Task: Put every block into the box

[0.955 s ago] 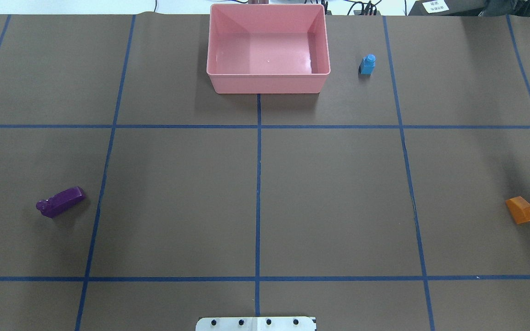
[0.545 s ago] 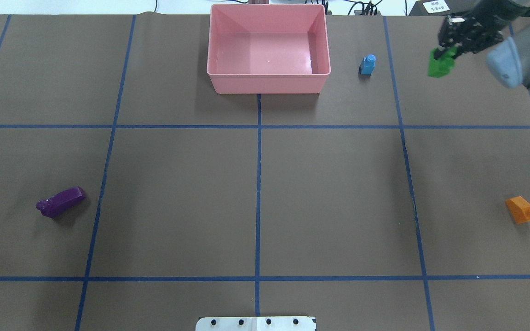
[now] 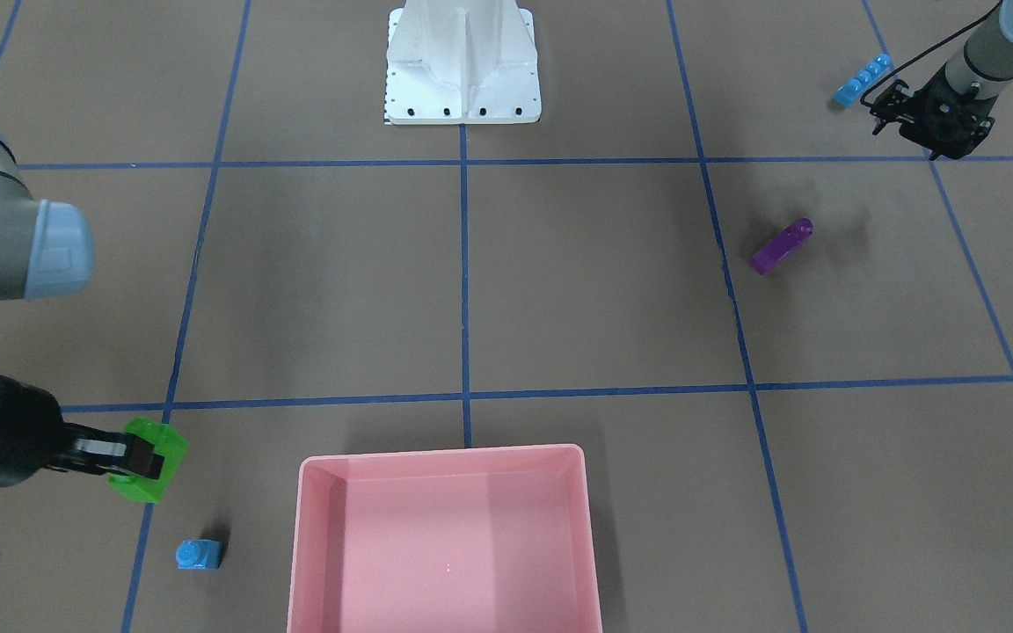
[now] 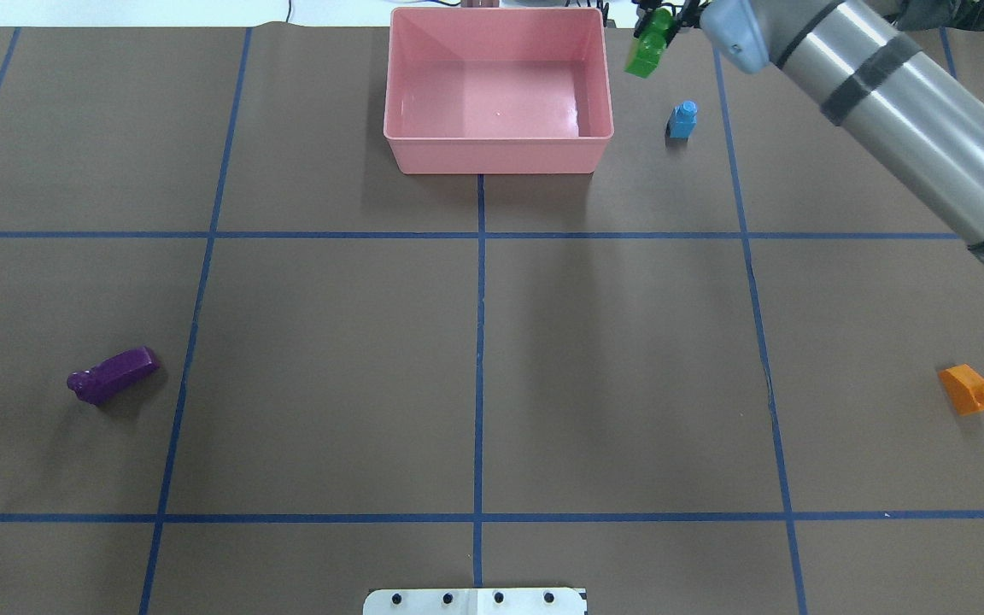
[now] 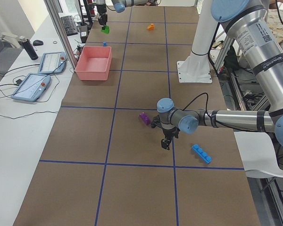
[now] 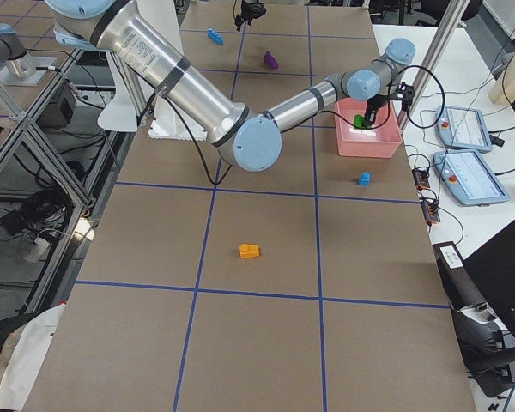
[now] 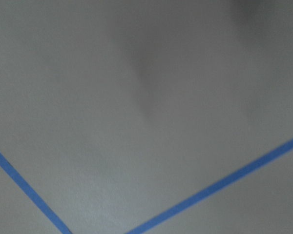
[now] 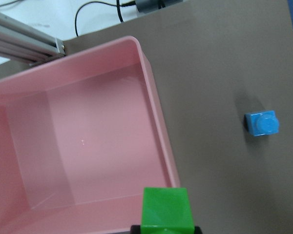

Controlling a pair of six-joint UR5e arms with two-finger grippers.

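Five bricks are showing across these views, and all of them are sitting or hanging outside the pink box [image 4: 498,155]. We are seeing the right gripper [image 3: 144,463] clamping its two dark fingers [image 3: 148,459] on the green two-stud brick [image 3: 171,444] and carrying it clear of the table, close to the box's wall on the robot's right. In the right wrist view the brick is hanging just over that wall's rim line, though we cannot tell whether it is truly overhanging the box. The tiny blue cube [image 4: 682,120] is standing on the table near the same wall, apart from it. The orange sloped brick [image 4: 969,390] is lying well away on the robot's right, and the purple bar [image 4: 114,374] is lying well away on its left. The left gripper [image 3: 942,123] is hanging low over the table beside the long blue bar [image 3: 861,79], not touching it. Its jaws are standing wide apart, and its wrist camera is showing only brown paper and blue tape.
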